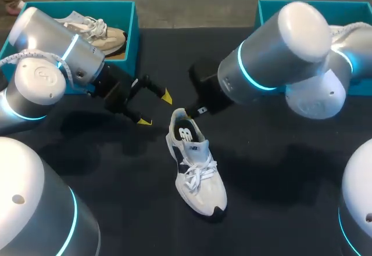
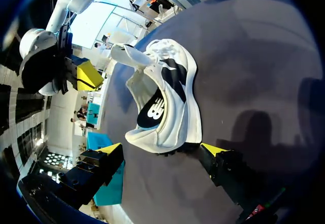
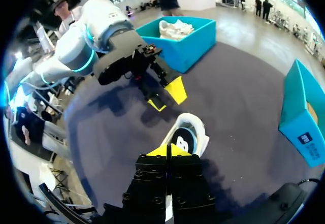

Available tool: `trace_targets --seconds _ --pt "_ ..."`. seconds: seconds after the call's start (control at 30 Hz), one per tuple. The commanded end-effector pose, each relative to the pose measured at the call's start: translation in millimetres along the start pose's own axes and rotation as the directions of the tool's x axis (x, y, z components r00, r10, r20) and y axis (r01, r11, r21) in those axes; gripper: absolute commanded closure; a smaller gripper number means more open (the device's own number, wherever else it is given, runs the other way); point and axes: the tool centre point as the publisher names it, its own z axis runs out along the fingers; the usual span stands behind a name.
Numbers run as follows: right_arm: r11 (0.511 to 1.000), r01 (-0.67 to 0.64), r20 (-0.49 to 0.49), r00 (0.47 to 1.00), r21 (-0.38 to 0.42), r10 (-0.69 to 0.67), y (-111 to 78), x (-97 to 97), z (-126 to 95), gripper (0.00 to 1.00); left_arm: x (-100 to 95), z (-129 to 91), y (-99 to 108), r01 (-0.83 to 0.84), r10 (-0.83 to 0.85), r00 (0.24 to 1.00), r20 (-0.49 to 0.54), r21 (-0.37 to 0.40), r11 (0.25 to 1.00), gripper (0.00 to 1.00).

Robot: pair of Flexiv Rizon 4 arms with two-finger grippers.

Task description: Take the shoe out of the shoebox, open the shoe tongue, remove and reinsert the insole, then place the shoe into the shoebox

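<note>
Head view: left gripper (image 1: 155,110) wide open, empty; right gripper (image 3: 167,152) closed, empty; a push may slide the shoe (image 1: 195,163) across the desk (image 1: 279,169).

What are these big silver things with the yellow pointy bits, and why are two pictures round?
They are robot arms: a left arm and a right arm. One picture looks down from above the black table. The two round ones come from little cameras on each arm's wrist. A white shoe lies on the table between the arms. The left tool is open beside its heel. The right tool is pinched shut above the heel, seemingly holding nothing. A teal shoebox by the left arm holds another shoe.
</note>
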Motion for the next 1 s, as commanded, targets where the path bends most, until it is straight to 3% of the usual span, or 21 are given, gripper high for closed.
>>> trace_targets --seconds 0.03,0.5,1.0 --pt "1.000 0.003 0.143 0.990 0.005 -0.004 -2.1 2.8 5 1.00 -1.5 -2 7 0.026 -0.026 1.000 -0.001 -0.011 1.000 0.00" --pt "0.998 -0.014 0.193 0.981 0.063 0.001 1.1 -11.1 39 1.00 2.1 -52 23 0.104 -0.104 0.994 0.010 0.048 0.993 0.00" --pt "0.994 -0.040 0.286 0.958 0.098 0.010 -6.2 -6.1 66 1.00 19.7 -105 14 0.187 -0.187 0.982 -0.005 0.070 0.980 0.00"
